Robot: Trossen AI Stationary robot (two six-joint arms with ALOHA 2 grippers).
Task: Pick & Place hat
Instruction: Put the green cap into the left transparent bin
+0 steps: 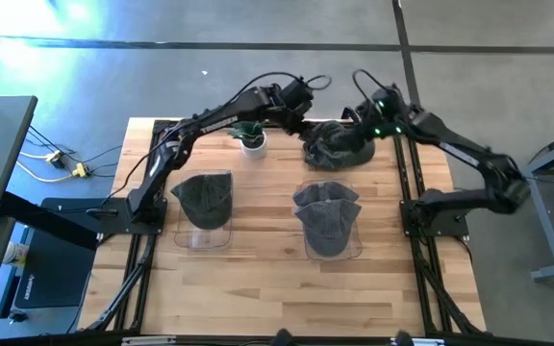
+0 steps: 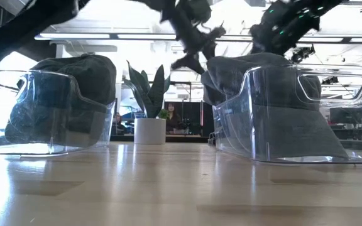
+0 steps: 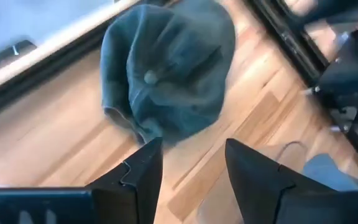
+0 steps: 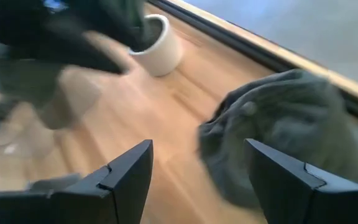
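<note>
Above the far edge of my wooden table (image 1: 267,207), both my grippers hang over a loose dark grey cap (image 1: 337,144) lying crumpled on the boards beside a small potted plant (image 1: 252,136) in a white pot. My left gripper (image 3: 188,168) hovers just short of the cap, fingers spread with bare wood between them, pinching nothing. My right gripper (image 4: 194,171) waits on the cap's other side, fingers wide apart and empty too. Nearer the front, three more caps sit on clear plastic stands: one on the left stand (image 1: 203,231) and two on the right stand (image 1: 330,240).
</note>
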